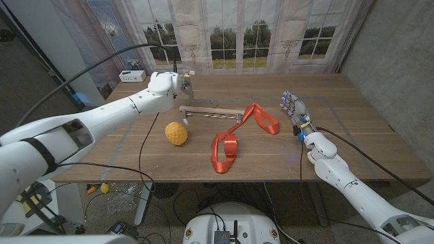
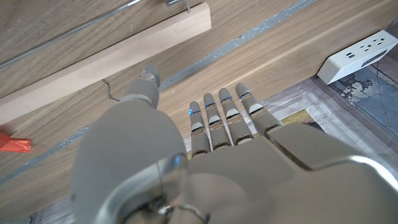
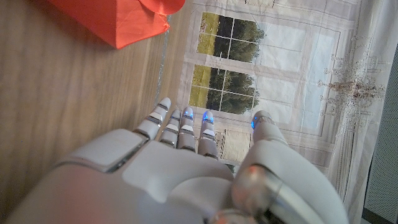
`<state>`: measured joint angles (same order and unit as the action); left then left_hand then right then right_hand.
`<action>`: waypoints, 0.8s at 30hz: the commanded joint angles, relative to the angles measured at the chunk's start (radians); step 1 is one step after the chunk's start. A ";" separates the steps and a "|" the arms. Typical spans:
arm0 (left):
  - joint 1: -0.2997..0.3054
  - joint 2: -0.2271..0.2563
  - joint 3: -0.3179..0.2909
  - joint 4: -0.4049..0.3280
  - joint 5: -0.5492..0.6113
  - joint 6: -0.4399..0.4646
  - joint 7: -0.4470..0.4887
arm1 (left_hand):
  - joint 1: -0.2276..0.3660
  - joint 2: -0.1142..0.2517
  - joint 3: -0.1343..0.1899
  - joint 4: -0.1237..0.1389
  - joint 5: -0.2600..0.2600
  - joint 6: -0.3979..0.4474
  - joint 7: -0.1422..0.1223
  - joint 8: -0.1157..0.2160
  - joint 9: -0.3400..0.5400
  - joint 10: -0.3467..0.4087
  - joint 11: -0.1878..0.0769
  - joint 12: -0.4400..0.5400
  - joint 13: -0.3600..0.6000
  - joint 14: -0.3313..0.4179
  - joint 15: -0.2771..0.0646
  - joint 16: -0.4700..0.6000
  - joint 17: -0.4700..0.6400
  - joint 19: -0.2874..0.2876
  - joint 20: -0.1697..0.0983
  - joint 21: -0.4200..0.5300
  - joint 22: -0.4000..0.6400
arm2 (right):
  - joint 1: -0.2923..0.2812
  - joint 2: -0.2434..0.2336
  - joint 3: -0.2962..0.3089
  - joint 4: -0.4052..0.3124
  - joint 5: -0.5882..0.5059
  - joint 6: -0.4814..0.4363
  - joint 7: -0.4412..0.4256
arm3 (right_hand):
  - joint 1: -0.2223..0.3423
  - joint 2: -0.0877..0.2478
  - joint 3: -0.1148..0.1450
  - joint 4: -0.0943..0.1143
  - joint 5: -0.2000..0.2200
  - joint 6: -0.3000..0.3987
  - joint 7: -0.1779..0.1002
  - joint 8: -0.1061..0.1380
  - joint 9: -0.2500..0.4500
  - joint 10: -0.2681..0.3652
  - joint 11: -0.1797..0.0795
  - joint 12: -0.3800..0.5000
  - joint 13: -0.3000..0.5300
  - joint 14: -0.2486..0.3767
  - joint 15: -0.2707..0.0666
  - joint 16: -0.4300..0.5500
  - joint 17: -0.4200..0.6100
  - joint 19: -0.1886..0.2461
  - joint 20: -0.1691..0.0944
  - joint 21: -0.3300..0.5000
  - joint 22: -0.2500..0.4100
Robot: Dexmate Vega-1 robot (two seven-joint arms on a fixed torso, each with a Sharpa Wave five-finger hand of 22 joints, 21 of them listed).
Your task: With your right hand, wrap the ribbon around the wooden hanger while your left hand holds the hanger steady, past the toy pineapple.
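The wooden hanger (image 1: 211, 112) lies flat mid-table, its bar also visible as a pale strip (image 2: 112, 59) in the left wrist view. An orange ribbon (image 1: 234, 139) trails from the hanger's right end toward the front edge in loops; a piece of it (image 3: 118, 18) appears in the right wrist view. The yellow toy pineapple (image 1: 176, 133) sits just in front of the hanger's left end. My left hand (image 1: 184, 83) hovers behind the hanger's left end, fingers apart, holding nothing. My right hand (image 1: 296, 112) stands to the right of the ribbon, fingers extended and empty.
A white power strip (image 1: 131, 76) sits at the table's back left corner, also seen as a white power strip (image 2: 357, 53). Curtains and a window scene line the back wall. Cables hang off the table's front left.
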<state>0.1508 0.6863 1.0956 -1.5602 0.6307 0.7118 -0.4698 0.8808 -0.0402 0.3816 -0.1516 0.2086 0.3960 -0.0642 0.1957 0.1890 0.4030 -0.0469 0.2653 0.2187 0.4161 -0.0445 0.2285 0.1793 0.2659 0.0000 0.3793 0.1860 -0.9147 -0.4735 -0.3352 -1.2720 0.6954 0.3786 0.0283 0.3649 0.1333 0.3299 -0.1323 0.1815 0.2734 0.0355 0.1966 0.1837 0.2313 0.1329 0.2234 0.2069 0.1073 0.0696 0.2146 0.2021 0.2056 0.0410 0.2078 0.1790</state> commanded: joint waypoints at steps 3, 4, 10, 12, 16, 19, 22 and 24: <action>0.027 -0.055 -0.031 0.104 0.030 -0.121 0.035 | 0.021 -0.003 -0.021 0.002 0.013 0.013 -0.005 0.004 0.003 0.026 -0.007 0.007 0.009 0.039 -0.080 0.013 0.006 0.047 -0.004 0.010 -0.001 | 0.009 0.008 -0.002 0.015 -0.003 0.005 -0.001 | -0.008 -0.001 -0.001 0.007 0.004 0.006 0.001 0.005 0.006 0.007 0.000 0.001 0.003 0.009 0.000 0.004 0.006 0.006 0.008 0.005 0.004; 0.032 -0.057 -0.037 0.110 0.024 -0.133 0.042 | 0.021 -0.004 -0.024 0.003 0.013 0.014 -0.003 0.004 0.003 0.026 -0.009 0.006 0.010 0.040 -0.078 0.013 0.006 0.054 -0.002 0.012 -0.001 | 0.009 0.008 -0.001 0.015 -0.003 0.006 -0.003 | -0.008 -0.001 -0.001 0.007 0.004 0.007 0.001 0.005 0.006 0.007 -0.001 0.001 0.003 0.009 0.000 0.004 0.006 0.006 0.008 0.005 0.004; 0.052 -0.068 -0.055 0.148 0.007 -0.195 0.080 | 0.038 0.001 -0.036 0.003 0.017 0.027 0.000 0.009 0.004 0.035 -0.004 0.008 0.015 0.046 -0.080 0.012 0.007 0.098 0.010 0.022 -0.003 | 0.007 0.007 0.000 0.009 -0.006 0.001 -0.013 | -0.009 -0.001 -0.002 0.007 0.004 0.007 0.001 0.005 0.006 0.007 0.001 0.001 0.003 0.009 0.002 0.003 0.006 0.005 0.007 0.005 0.004; 0.055 -0.070 -0.059 0.152 0.007 -0.201 0.083 | 0.047 0.006 -0.035 0.002 0.018 0.027 0.001 0.008 0.004 0.033 -0.003 0.007 0.016 0.046 -0.079 0.011 0.007 0.098 0.009 0.020 -0.004 | 0.006 0.006 0.000 0.008 -0.007 0.001 -0.016 | -0.010 -0.001 -0.002 0.007 0.004 0.007 0.000 0.005 0.006 0.008 0.002 0.001 0.003 0.009 0.002 0.003 0.006 0.006 0.007 0.005 0.004; 0.055 -0.082 -0.061 0.177 0.001 -0.219 0.078 | 0.054 0.010 -0.038 0.001 0.018 0.029 0.000 0.009 0.004 0.034 -0.007 0.007 0.018 0.046 -0.080 0.010 0.008 0.096 0.008 0.017 -0.004 | 0.007 0.006 -0.001 0.004 -0.009 -0.003 -0.021 | -0.011 -0.001 -0.003 0.007 0.003 0.007 -0.001 0.004 0.006 0.007 0.001 0.000 0.003 0.009 0.002 0.003 0.006 0.005 0.007 0.005 0.004; 0.050 -0.089 -0.059 0.195 -0.004 -0.229 0.065 | 0.064 0.015 -0.045 0.003 0.017 0.015 0.001 0.003 0.004 0.030 -0.007 0.004 0.021 0.039 -0.080 0.006 0.009 0.116 0.051 0.020 -0.004 | 0.009 0.006 -0.001 0.004 -0.008 -0.007 -0.022 | -0.011 -0.001 -0.003 0.007 0.003 0.008 0.000 0.004 0.006 0.008 0.000 0.000 0.003 0.010 0.003 0.003 0.006 0.006 0.007 0.005 0.004; 0.044 -0.091 -0.061 0.206 -0.018 -0.247 0.045 | 0.069 0.015 -0.056 0.005 0.016 0.000 0.001 -0.002 0.004 0.018 0.000 -0.002 0.024 0.032 -0.077 0.003 0.010 0.144 0.085 0.027 -0.004 | 0.012 0.006 -0.002 0.005 -0.009 -0.011 -0.024 | -0.011 -0.001 -0.003 0.007 0.003 0.007 0.000 0.004 0.006 0.008 -0.001 0.000 0.004 0.009 0.003 0.003 0.006 0.005 0.007 0.005 0.004; 0.042 -0.090 -0.060 0.204 -0.021 -0.252 0.035 | 0.056 0.000 -0.073 0.010 0.015 -0.011 0.004 -0.005 0.004 0.010 0.008 -0.006 0.026 0.028 -0.069 0.000 0.010 0.143 0.088 0.023 -0.004 | 0.012 0.007 -0.001 0.005 -0.007 -0.013 -0.025 | -0.012 -0.001 -0.003 0.008 0.003 0.007 0.000 0.003 0.006 0.009 0.000 0.000 0.004 0.010 0.002 0.003 0.006 0.005 0.007 0.005 0.004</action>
<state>0.1959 0.6143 1.0434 -1.4039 0.6324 0.5140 -0.4068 0.9414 -0.0244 0.3245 -0.1448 0.2232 0.3959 -0.0645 0.1952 0.1888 0.4215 -0.0470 0.2653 0.2398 0.4532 -0.0438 0.2334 0.1840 0.4036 0.0773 0.3995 0.1814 -0.9071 -0.4679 -0.3356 -1.2643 0.6895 0.3787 0.0123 0.3606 0.1289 0.3257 -0.1281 0.1815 0.2733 0.0356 0.1966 0.1837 0.2341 0.1358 0.2234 0.2069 0.1072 0.0695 0.2146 0.2073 0.2056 0.0411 0.2078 0.1790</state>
